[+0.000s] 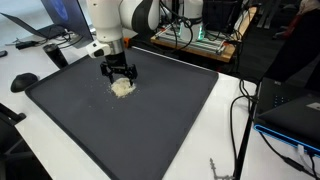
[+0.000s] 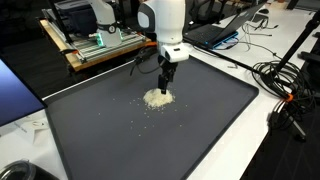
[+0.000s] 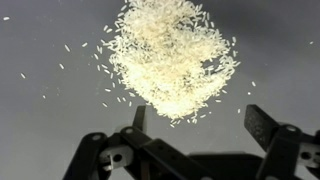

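Well, in an exterior view the gripper is hanging just over a small heap of rice, its fingers spread wide and gripping nothing. The heap is lying on a dark mat, toward the mat's far edge, close to the arm. Any lettering on the gear on the wooden bench behind is coming out too small to read.

Again in an exterior view, the gripper is pointing straight down at the rice, which is showing as a pale cream mound with stray grains trailing onto the mat. This angle is also taking in a laptop and a tangle of cables on the white table.

Up close, the wrist view is making out single long grains: the rice is lying thick in the middle, thinning to a ragged rim, with loose grains scattered leftward. The gripper is showing two black fingertips well apart, empty, the heap's lower edge just above their gap.
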